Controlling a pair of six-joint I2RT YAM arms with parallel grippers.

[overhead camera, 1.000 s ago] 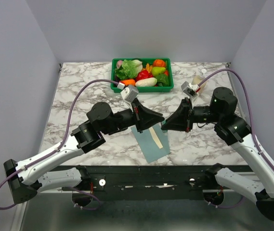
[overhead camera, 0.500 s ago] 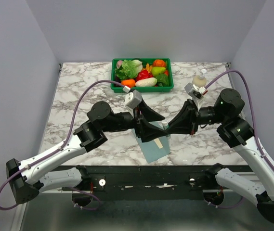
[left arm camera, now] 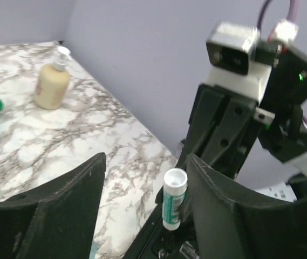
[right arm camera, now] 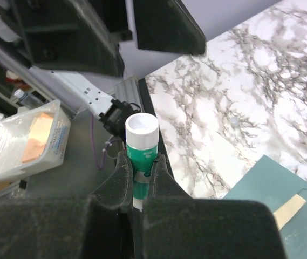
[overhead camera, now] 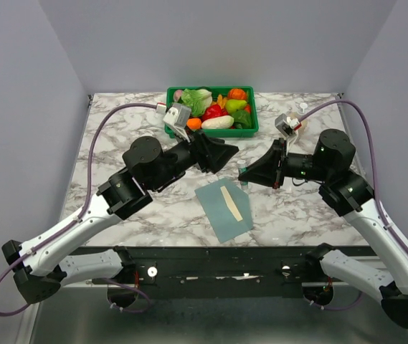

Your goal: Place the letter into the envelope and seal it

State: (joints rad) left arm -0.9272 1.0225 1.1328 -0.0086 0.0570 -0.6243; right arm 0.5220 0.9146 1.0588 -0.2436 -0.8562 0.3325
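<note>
While the right gripper (right arm camera: 141, 164) clamps a glue stick (right arm camera: 141, 135), still capped by the look of it, the left gripper (left arm camera: 145, 194) hangs spread and empty just opposite! Down on the table (overhead camera: 117, 143) the envelope (overhead camera: 218, 218) lies flat, the letter (overhead camera: 231, 204) showing only as a beige strip. Insertion looks largely done, I'd say, with gluing and sealing to come.

Bare marble table (overhead camera: 117, 129) is seen to the left and right of the envelope (overhead camera: 221, 215), and room is left directly above it. Just beyond its far edge the passage is narrowed by the left gripper (overhead camera: 224, 158), jaws spread, and the right gripper (overhead camera: 243, 175), clamped on a glue stick (right arm camera: 141, 141) near the envelope's far right corner. Farther beyond the envelope, the table's back is occupied by a green basket (overhead camera: 211, 89) of toy vegetables and, rightward, a soap bottle (left arm camera: 50, 86).
</note>
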